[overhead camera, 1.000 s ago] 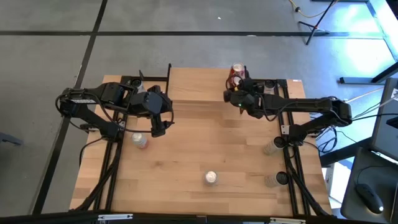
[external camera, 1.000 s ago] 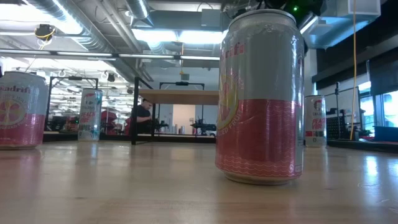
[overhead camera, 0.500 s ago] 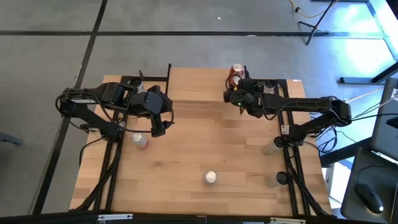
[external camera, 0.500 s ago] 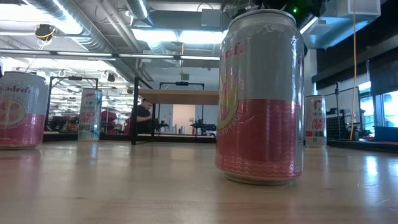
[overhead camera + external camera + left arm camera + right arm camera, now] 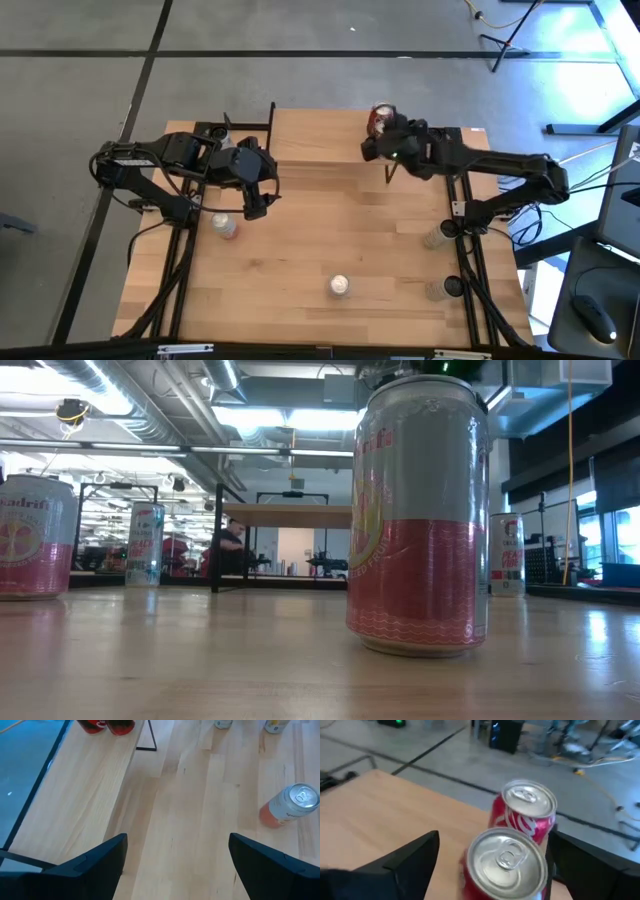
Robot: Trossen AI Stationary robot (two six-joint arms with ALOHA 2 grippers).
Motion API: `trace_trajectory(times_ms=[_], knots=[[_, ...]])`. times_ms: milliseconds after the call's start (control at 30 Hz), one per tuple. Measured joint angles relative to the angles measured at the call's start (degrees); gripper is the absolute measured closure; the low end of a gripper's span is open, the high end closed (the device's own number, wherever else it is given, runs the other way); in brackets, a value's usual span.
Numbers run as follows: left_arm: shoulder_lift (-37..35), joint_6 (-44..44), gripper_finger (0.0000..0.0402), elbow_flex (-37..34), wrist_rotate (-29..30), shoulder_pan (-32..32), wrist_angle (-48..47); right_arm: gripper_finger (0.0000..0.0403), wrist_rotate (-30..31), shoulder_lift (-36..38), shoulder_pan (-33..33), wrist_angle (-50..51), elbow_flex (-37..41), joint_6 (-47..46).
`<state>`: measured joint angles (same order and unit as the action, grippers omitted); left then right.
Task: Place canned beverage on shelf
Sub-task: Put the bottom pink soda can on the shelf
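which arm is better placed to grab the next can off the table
Left. Its open claw hangs high over the table, off to the side of the pink can, while the right claw is over the shelf beside the two red cans.

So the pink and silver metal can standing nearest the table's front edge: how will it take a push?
The pink and silver metal can stands upright, taller than wide, so a high push would probably tip it. Its round wall means it would likely roll once down. The glossy sides may slip in a light grip.
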<state>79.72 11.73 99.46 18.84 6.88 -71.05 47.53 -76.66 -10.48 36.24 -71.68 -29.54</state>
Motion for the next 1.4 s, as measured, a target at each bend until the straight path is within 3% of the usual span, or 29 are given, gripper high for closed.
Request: trace_trajectory(times_ms=[133,267,433,767,1100,1400], knots=[[-0.1,-0.1,0.0066,0.0,-1.9,1.2,0.1,0.0044,-10.0,0.6,1.6,6.2,-8.4,0.4],[-0.2,-0.1,0.0066,-0.1,-1.6,3.6,1.1,0.0043,-17.2,1.4,7.5,6.8,-12.7,2.7],[-0.2,-0.2,0.0066,-2.9,-2.5,6.8,4.8,0.0044,-17.1,1.5,17.6,6.6,-13.0,2.6],[-0.2,0.2,0.0066,-15.8,-3.6,12.7,14.5,0.0045,-20.2,1.5,33.3,5.8,-5.8,-11.9],[1.6,8.8,0.0066,-24.6,-6.0,15.2,28.7,0.0045,-25.0,0.7,41.6,-4.5,1.0,-19.7],[12.8,7.4,0.0066,-25.3,-6.4,16.9,34.1,0.0045,-28.2,-7.0,46.7,-6.3,2.5,-19.7]])
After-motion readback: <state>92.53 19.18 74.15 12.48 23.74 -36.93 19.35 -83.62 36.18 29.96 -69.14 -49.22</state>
